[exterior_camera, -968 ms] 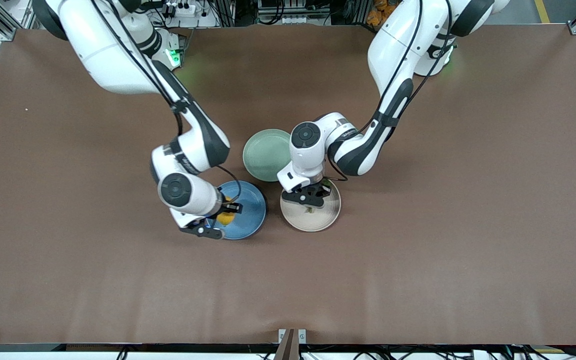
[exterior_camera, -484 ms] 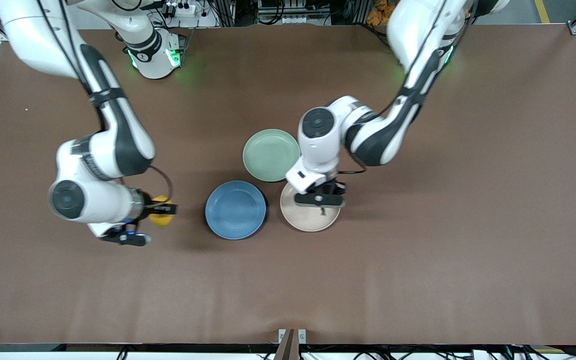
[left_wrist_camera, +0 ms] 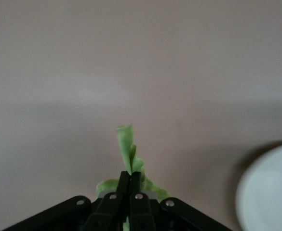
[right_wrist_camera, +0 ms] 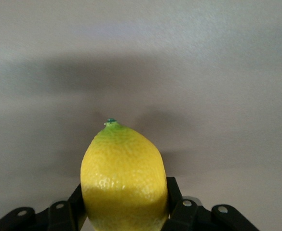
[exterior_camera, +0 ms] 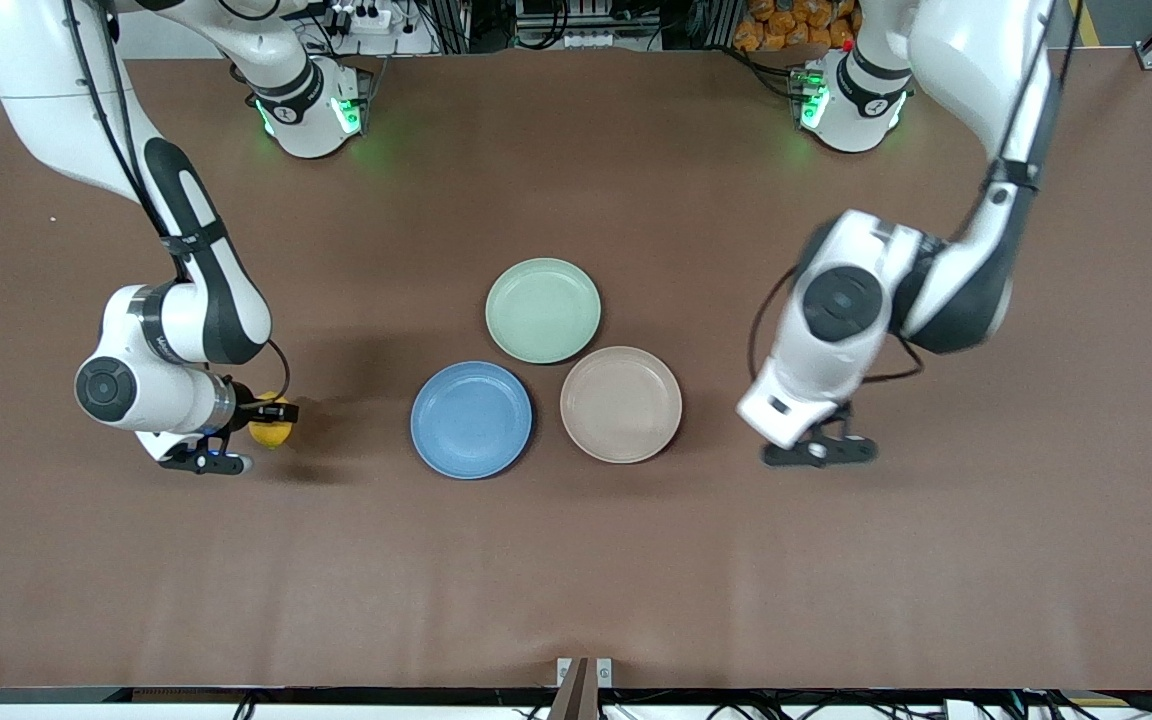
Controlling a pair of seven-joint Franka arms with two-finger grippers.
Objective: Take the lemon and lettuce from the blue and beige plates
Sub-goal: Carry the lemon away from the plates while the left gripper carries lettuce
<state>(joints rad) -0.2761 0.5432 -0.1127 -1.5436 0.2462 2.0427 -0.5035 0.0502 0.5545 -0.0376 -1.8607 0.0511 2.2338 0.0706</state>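
Note:
My right gripper (exterior_camera: 258,430) is shut on the yellow lemon (exterior_camera: 272,424) and holds it low over bare table, off the blue plate (exterior_camera: 471,420) toward the right arm's end. In the right wrist view the lemon (right_wrist_camera: 123,175) fills the shut jaws of the right gripper (right_wrist_camera: 124,214). My left gripper (exterior_camera: 820,452) is over bare table, off the beige plate (exterior_camera: 621,404) toward the left arm's end. In the left wrist view the left gripper (left_wrist_camera: 129,179) is shut on the green lettuce (left_wrist_camera: 126,147). The lettuce is hidden in the front view. Both plates are empty.
A pale mint-green plate (exterior_camera: 543,310), also empty, is close to the blue and beige plates and lies farther from the front camera. A pale plate's rim (left_wrist_camera: 268,192) shows at the edge of the left wrist view. The brown table (exterior_camera: 576,560) stretches around them.
The right gripper carried the lemon off the blue plate toward the right arm's end. The left gripper lifted the lettuce off the beige plate and moved toward the left arm's end.

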